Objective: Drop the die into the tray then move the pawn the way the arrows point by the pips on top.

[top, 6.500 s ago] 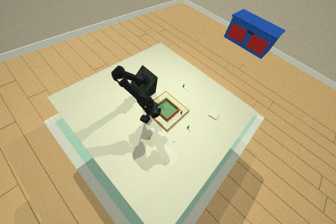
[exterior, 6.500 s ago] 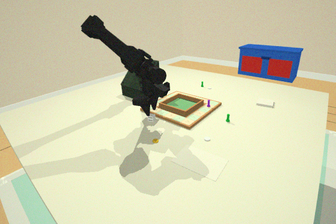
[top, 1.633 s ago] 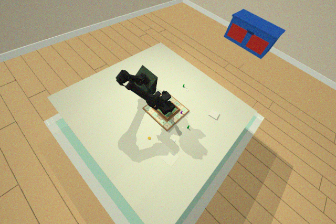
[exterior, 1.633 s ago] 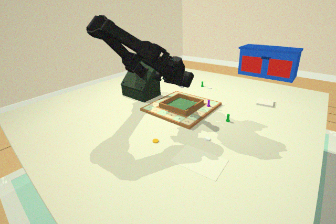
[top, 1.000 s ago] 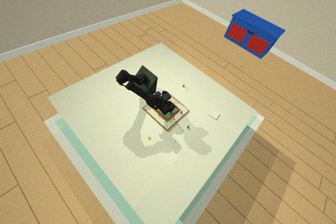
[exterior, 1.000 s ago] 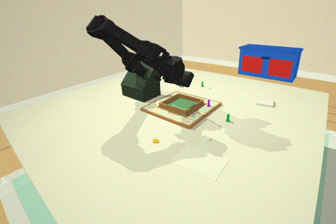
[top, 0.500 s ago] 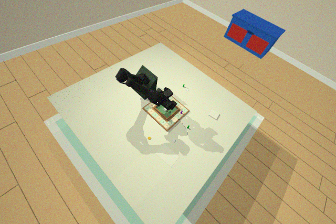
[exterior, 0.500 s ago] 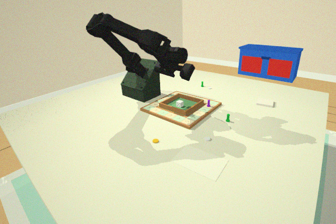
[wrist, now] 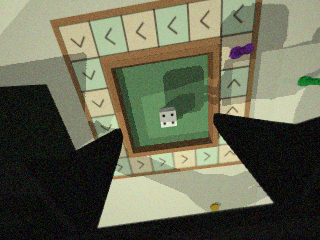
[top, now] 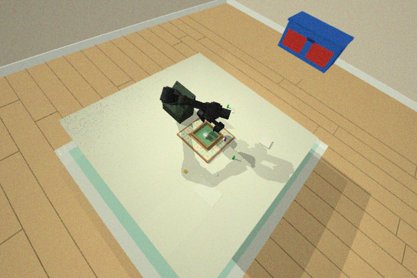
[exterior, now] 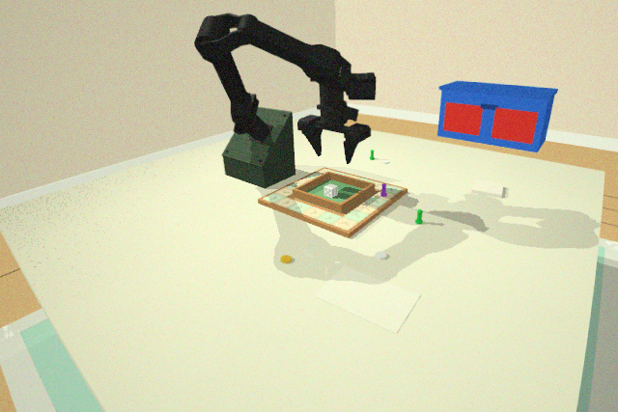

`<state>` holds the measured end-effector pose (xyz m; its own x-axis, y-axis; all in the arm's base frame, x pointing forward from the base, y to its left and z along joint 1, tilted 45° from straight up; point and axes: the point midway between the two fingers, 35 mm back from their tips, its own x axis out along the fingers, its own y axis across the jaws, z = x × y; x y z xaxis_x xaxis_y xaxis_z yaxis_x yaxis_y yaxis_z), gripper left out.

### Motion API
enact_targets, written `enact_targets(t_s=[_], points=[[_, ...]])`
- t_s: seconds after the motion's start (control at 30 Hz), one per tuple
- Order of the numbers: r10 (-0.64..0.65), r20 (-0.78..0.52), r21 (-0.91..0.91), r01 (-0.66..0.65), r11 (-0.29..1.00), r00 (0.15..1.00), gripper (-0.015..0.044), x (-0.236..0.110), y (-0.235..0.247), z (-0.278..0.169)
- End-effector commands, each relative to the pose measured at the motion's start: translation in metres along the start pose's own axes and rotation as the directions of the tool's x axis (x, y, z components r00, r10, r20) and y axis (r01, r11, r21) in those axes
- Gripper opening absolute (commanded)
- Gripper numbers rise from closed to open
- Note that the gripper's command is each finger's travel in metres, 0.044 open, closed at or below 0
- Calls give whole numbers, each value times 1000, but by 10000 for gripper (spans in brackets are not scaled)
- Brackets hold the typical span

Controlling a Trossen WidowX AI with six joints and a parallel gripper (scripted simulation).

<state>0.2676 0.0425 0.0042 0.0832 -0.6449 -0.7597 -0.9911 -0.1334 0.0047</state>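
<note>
The white die (top: pixel 205 135) (exterior: pixel 330 191) (wrist: pixel 168 117) rests on the green floor of the dice tray (exterior: pixel 319 201) (wrist: pixel 160 54). Four dark pips show on it in the wrist view, two on a grey part and two on a brighter part; which face is on top is hard to tell. The purple pawn (top: pixel 225 139) (exterior: pixel 383 190) (wrist: pixel 242 51) is on the board (exterior: pixel 304 219) (wrist: pixel 90 18), on the square beside the upper right corner square in the wrist view; that square's arrow is not readable. My gripper (exterior: pixel 333 158) (wrist: pixel 167 125) is open and empty, above the tray, pointing down.
Green pawns (top: pixel 233 157) (exterior: pixel 419 216) (top: pixel 227 105) (exterior: pixel 372 154) stand off the board. A yellow disc (top: pixel 185 171) (exterior: pixel 286 259) (wrist: pixel 215 206), a white disc (exterior: pixel 380 255), a pale sheet (exterior: pixel 372 300) and a white block (top: pixel 266 142) (exterior: pixel 489 190) lie on the table.
</note>
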Motion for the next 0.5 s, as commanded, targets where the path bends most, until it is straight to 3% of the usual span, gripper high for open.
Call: enact_targets(t_s=[0.0, 0.13, 0.27, 0.47], points=[[4, 8, 15, -4, 1000, 1000, 414, 0, -1, 0], [-5, -10, 331, 8, 943, 1000, 309, 3, -31, 12], [-16, -31, 667, 33, 745, 999, 204, 10, -64, 29], [-32, -63, 961, 69, 266, 998, 200, 27, -108, 56]])
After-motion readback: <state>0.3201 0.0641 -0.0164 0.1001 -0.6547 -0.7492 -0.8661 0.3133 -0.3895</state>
